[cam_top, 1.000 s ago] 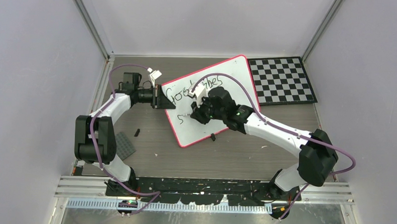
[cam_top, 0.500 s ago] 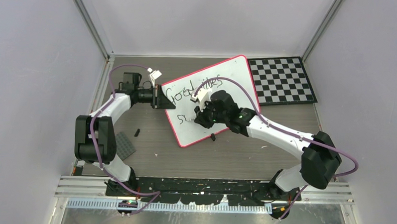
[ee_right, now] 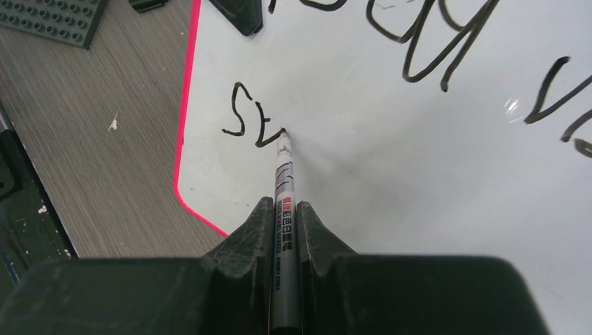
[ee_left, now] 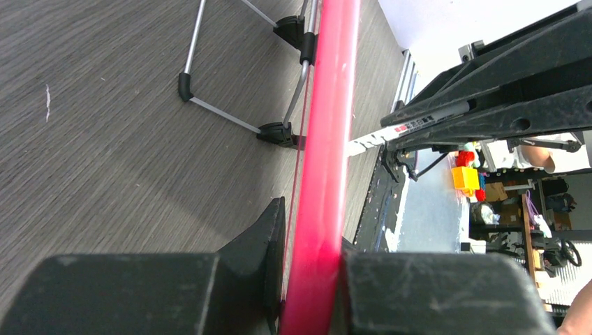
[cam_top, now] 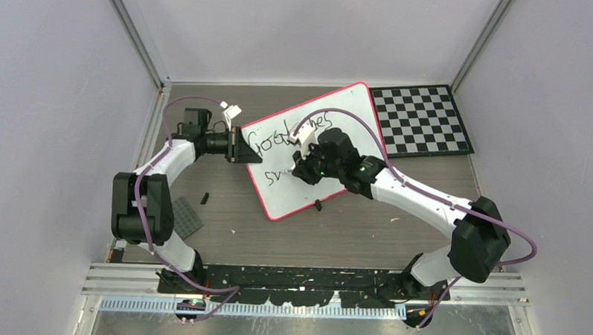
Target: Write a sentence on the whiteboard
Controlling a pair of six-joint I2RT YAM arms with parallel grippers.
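Observation:
The whiteboard [cam_top: 355, 114] sits tilted on the table, its red rim [ee_left: 328, 139] propped on wire feet. My left gripper [cam_top: 242, 145] is shut on the middle of the board's left rim, which is pinched between the black fingers [ee_left: 276, 230]. My right gripper [cam_top: 302, 170] is over the board's lower left part, shut on a grey marker [ee_right: 285, 202] whose tip touches the white surface [ee_right: 419, 181]. The sentence [cam_top: 268, 142] has a top line partly hidden by the right arm. A short second line [ee_right: 251, 122] ends at the marker's tip.
A black-and-white checkerboard mat [cam_top: 422, 120] lies right of the board at the back. A grey studded plate [cam_top: 186, 217] and a small black piece [cam_top: 204, 198] lie on the table left of the board. Another small black piece [cam_top: 318, 205] sits at the board's near edge.
My right gripper has moved the marker rightward along the second line, adding strokes after the first letter. The left gripper has not moved.

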